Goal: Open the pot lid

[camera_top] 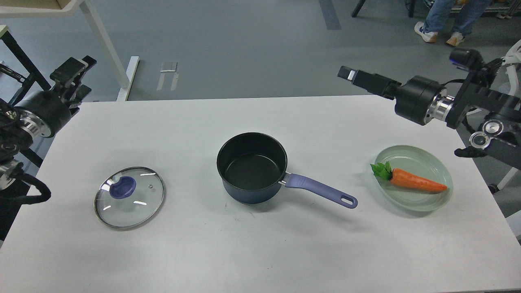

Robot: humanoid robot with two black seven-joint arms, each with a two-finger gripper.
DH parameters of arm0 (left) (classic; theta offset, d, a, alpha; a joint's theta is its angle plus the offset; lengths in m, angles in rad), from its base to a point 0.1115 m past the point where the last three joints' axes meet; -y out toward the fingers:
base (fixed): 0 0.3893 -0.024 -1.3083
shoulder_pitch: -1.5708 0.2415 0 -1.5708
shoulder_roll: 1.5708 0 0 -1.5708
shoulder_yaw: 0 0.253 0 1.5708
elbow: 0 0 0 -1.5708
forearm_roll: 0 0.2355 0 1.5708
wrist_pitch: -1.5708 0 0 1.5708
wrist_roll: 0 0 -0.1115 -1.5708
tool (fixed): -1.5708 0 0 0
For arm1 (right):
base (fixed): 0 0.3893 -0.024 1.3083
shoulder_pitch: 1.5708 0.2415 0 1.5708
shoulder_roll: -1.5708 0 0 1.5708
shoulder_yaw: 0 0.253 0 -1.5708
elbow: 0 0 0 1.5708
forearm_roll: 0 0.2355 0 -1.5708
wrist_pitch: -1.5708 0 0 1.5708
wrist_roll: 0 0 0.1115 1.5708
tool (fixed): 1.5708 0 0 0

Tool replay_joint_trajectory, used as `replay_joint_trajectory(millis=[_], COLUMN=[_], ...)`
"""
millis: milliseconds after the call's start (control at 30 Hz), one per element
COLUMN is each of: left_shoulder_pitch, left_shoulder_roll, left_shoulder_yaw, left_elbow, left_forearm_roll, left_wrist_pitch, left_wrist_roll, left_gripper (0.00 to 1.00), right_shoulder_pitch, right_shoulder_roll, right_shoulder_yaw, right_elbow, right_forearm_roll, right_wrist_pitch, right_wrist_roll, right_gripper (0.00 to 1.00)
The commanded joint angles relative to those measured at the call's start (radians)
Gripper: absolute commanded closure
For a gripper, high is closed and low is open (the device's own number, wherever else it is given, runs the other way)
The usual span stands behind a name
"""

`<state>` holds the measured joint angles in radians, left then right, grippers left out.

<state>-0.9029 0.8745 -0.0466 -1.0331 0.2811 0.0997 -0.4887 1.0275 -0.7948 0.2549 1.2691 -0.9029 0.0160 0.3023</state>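
The pot (252, 167) stands uncovered at the table's middle, its black inside empty and its purple-blue handle (321, 194) pointing right and toward me. The pot lid (129, 197) lies flat on the table to the pot's left, its knob (122, 187) up. My left gripper (86, 75) is raised at the far left, well above and behind the lid, empty, with its fingers apart. My right gripper (345, 73) is raised at the far right, above the table's back edge. It is empty and seen side-on, so its fingers cannot be told apart.
A pale green glass plate (439, 171) with a carrot (415, 183) sits right of the pot's handle. A person's legs (447, 20) stand on the floor beyond the table. A black frame (24, 65) and white table legs (106, 49) stand at the left.
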Motion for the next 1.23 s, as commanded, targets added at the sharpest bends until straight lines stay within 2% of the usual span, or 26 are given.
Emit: replay_joint_trajectory(millis=[0, 67, 133, 267, 367, 433, 567, 800, 1200], left_shoulder_pitch=[-0.004, -0.002, -0.002, 0.002, 0.001, 0.001, 0.004, 0.012, 0.013], left_shoulder_roll=[-0.101, -0.146, -0.239, -0.371, -0.442, -0.468, -0.488, -0.499, -0.488], left_shoulder_yaw=[-0.045, -0.076, -0.137, -0.197, -0.205, -0.207, -0.207, -0.207, -0.202], left_elbow=[0.103, 0.143, 0.218, 0.359, 0.459, 0.499, 0.515, 0.515, 0.492], left_forearm_roll=[-0.094, -0.095, -0.102, -0.169, -0.247, -0.302, -0.423, -0.503, -0.502], left_wrist_pitch=[-0.001, -0.003, -0.024, -0.125, -0.214, -0.242, -0.252, -0.270, -0.264], left_wrist_roll=[0.000, 0.000, 0.000, 0.000, 0.000, 0.000, 0.000, 0.004, 0.000], left_gripper=[0.01, 0.01, 0.01, 0.01, 0.01, 0.01, 0.01, 0.01, 0.01], right_shoulder_pitch=[-0.007, -0.009, -0.009, -0.009, -0.039, -0.067, -0.119, -0.172, -0.187], right_shoulder_roll=[0.020, 0.055, 0.155, 0.299, 0.368, 0.403, 0.492, 0.589, 0.597], right_shoulder_yaw=[0.049, 0.063, 0.070, 0.111, 0.188, 0.259, 0.391, 0.501, 0.541], right_elbow=[-0.118, -0.180, -0.311, -0.516, -0.579, -0.600, -0.613, -0.617, -0.602], right_forearm_roll=[0.192, 0.251, 0.355, 0.495, 0.616, 0.709, 0.855, 0.898, 0.950], right_wrist_pitch=[-0.008, -0.007, -0.007, -0.007, -0.008, -0.008, -0.007, 0.005, 0.067], right_wrist_roll=[-0.002, 0.001, 0.008, 0.009, 0.008, 0.008, 0.008, -0.003, -0.011], right_gripper=[0.00, 0.00, 0.00, 0.00, 0.00, 0.00, 0.00, 0.00, 0.00])
